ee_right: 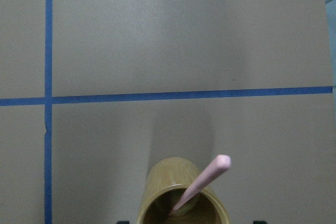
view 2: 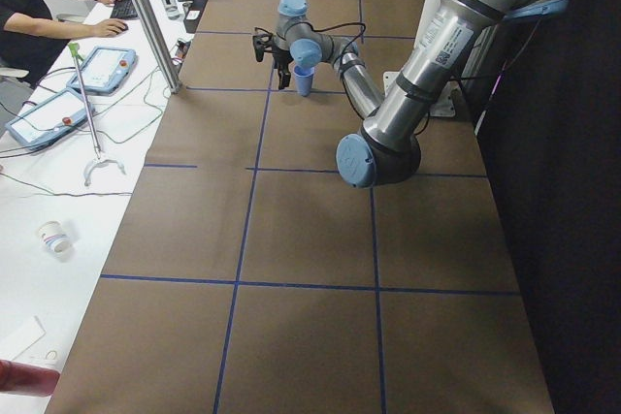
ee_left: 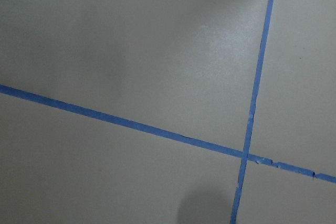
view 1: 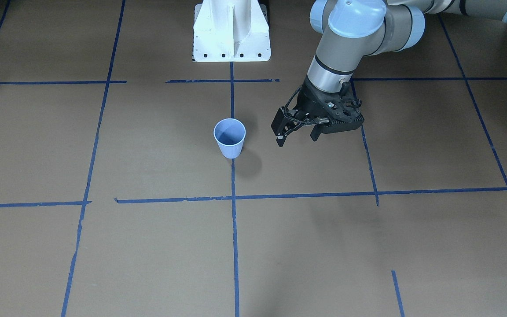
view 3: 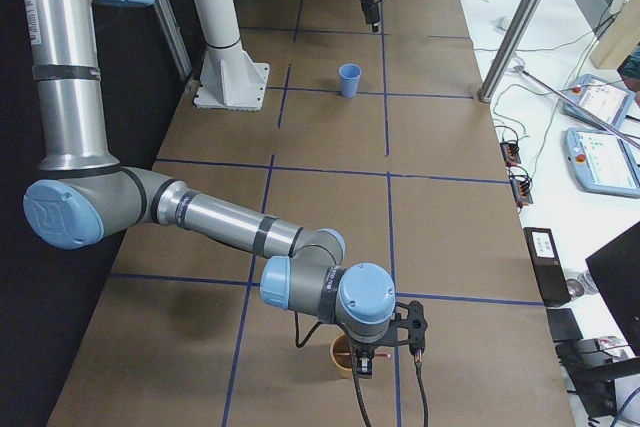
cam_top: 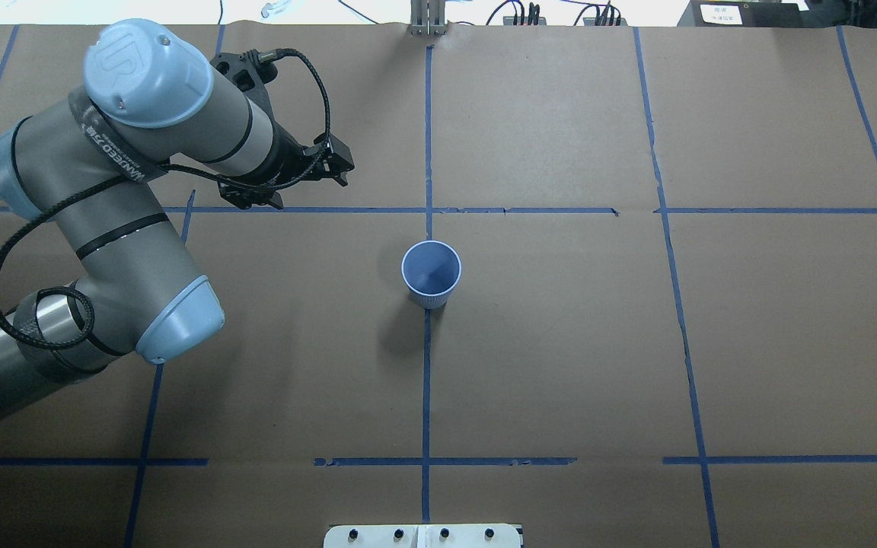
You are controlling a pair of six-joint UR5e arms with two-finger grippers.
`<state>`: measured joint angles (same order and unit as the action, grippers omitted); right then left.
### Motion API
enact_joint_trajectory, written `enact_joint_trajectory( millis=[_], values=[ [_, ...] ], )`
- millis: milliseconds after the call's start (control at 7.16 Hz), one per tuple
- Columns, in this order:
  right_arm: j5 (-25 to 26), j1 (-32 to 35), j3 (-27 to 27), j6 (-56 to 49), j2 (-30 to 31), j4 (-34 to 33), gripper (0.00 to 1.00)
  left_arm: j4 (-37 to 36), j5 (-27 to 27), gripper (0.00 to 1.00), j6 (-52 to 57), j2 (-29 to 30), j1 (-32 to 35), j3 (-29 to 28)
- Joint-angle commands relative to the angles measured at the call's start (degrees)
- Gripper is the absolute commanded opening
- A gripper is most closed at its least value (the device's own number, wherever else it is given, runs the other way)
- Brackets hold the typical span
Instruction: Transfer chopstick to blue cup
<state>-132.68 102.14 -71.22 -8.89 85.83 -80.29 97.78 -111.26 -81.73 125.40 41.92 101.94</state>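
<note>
The blue cup (view 1: 229, 138) (cam_top: 431, 272) (view 3: 349, 79) stands upright and empty at the table's middle on a tape line. The pale pink chopstick (ee_right: 203, 181) leans inside a bamboo holder (ee_right: 181, 198) (view 3: 343, 355) near the table's end on my right. My right gripper (view 3: 372, 360) hovers directly over that holder; two dark fingertip slivers at the wrist view's bottom edge sit wide apart on either side of it, so it is open. My left gripper (view 1: 297, 138) (cam_top: 334, 163) hangs open and empty above the table, a short way from the blue cup.
The white pedestal (view 1: 231, 33) (view 3: 228, 67) of the robot stands behind the cup. Blue tape lines grid the brown table. A person (view 2: 39, 2) works at a side desk with pendants (view 2: 58, 109) and cables beyond the table's far edge.
</note>
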Motion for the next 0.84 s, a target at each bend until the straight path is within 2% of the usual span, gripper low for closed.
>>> enact_joint_trajectory(
  millis=[0,699],
  values=[
    [0.05,-0.10,1.70,0.01,-0.31,0.66,0.75,0.04,-0.01,0.96,0.00,-0.07,0.00,-0.07],
    [0.32,-2.73,3.81,0.54,-2.77,0.66,0.71,0.13,0.08,0.96,0.08,-0.16,0.00,-0.07]
  ],
)
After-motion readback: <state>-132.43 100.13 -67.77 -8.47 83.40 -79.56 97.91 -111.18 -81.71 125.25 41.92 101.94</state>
